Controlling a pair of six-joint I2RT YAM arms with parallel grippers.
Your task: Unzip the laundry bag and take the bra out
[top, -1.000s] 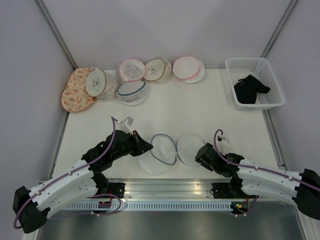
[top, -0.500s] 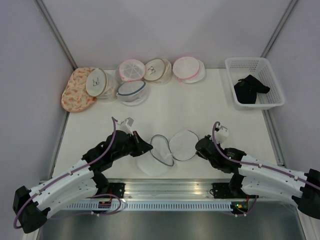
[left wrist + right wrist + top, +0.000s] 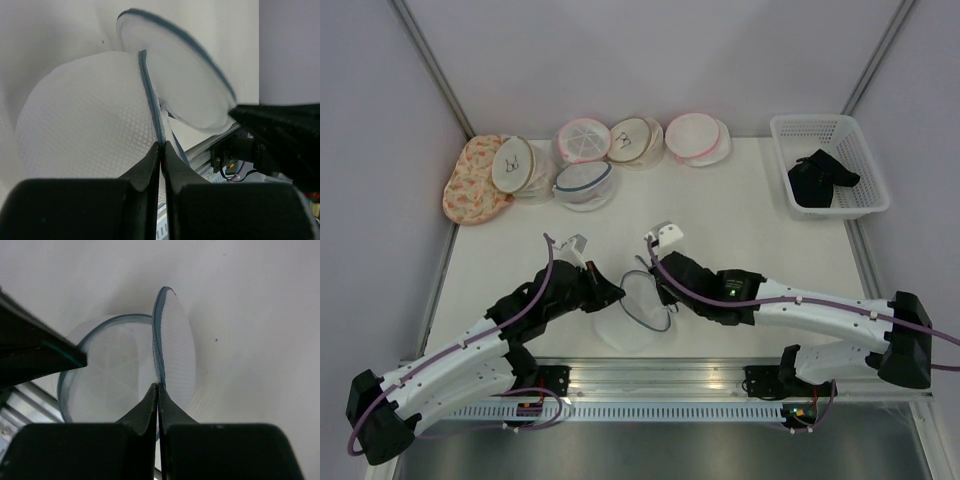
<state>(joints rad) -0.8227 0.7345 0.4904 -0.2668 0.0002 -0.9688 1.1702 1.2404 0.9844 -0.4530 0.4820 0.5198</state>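
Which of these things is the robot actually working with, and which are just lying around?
In use: laundry bag, its rim pinched by left claw and right claw.

Lying about: spare mesh bags along the back; floral pouch; black bra, in the white basket.

The white table (image 3: 740,215) carries an opened laundry bag (image 3: 632,328) near its front edge. Along the far edge lie a floral pouch (image 3: 470,188), two beige-rimmed mesh bags (image 3: 515,165) (image 3: 635,140) and two pink-rimmed mesh bags (image 3: 582,140) (image 3: 698,135). A blue-rimmed mesh bag (image 3: 584,183) sits just in front of them. A white plastic basket (image 3: 815,119) stands at the far right corner.
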